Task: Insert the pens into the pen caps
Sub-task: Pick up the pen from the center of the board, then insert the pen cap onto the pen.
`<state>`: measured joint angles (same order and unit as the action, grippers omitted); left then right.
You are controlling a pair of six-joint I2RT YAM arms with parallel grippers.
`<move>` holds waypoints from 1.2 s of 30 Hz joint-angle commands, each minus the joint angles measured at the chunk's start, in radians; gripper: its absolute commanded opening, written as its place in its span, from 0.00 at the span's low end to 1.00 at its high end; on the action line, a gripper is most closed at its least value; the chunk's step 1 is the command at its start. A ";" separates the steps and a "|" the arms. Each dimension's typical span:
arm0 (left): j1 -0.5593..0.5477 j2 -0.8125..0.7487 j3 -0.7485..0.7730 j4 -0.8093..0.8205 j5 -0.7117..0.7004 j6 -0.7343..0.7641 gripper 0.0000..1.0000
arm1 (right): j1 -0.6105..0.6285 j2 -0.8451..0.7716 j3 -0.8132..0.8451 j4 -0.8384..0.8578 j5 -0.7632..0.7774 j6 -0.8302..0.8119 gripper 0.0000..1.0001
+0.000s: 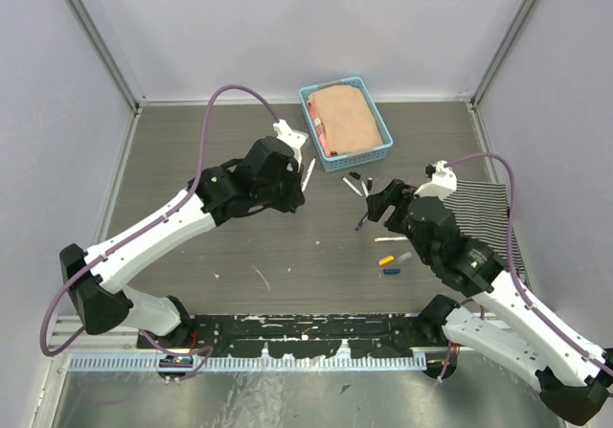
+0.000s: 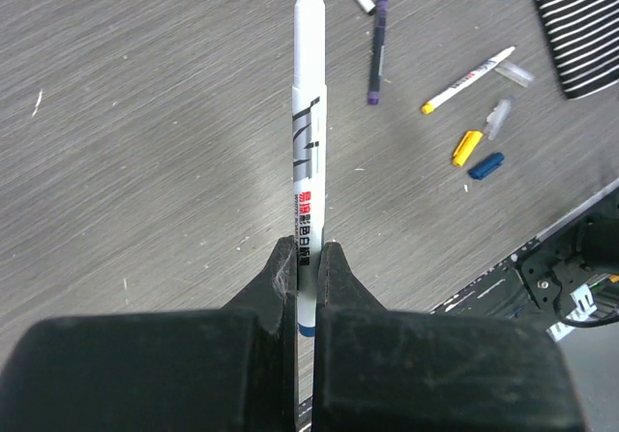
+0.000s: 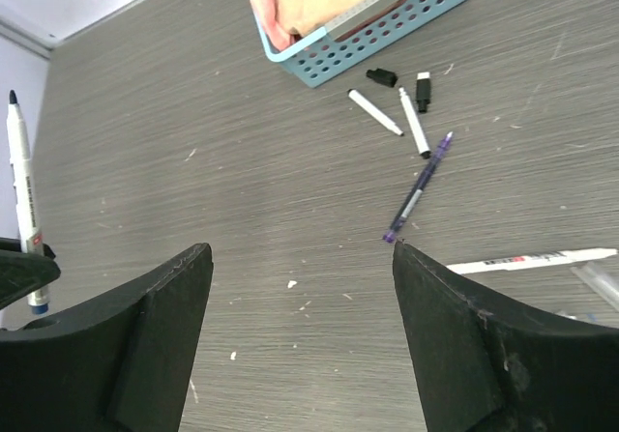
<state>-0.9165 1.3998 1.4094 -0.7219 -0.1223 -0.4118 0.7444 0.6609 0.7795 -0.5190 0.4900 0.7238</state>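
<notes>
1. White thin plastic marker pen (image 2: 308,142): light, stiff, smooth barrel. Your left gripper (image 2: 308,258) clamps its tail end, bare tip pointing away.
2. Right gripper (image 3: 298,250) spread wide, holding nothing.
3. Small black plastic cap (image 3: 382,76) lies near the blue mesh basket (image 3: 387,26); pinch it mid-body, as it is probably slippery.

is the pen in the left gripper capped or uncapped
Uncapped: the white pen pinched in the left gripper ends in a bare tapered nib, dark-tipped in the right wrist view.

Two white arms (image 1: 153,229) with black joints (image 1: 254,174) and purple cables (image 1: 239,89).
</notes>
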 commanded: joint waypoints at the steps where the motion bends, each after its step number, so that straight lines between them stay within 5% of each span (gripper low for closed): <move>1: 0.022 -0.033 0.015 -0.025 -0.028 0.019 0.00 | 0.005 0.037 0.126 -0.114 0.061 -0.078 0.80; 13: 0.082 -0.034 -0.002 -0.045 -0.072 0.034 0.00 | -0.042 0.265 0.256 -0.180 0.012 -0.171 0.79; 23: 0.166 -0.039 -0.023 -0.052 -0.060 0.080 0.00 | -0.453 0.365 0.188 -0.084 -0.310 -0.226 0.76; 29: 0.269 -0.056 -0.041 -0.026 0.143 0.080 0.00 | -0.561 0.443 0.142 -0.057 -0.284 -0.229 0.75; 36: 0.276 -0.083 -0.026 -0.068 0.136 0.083 0.00 | -0.620 0.476 0.080 -0.061 -0.316 -0.217 0.73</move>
<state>-0.6395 1.3594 1.3743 -0.7727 -0.0307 -0.3439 0.1379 1.1488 0.8742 -0.6128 0.2070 0.5098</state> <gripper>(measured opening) 0.038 0.736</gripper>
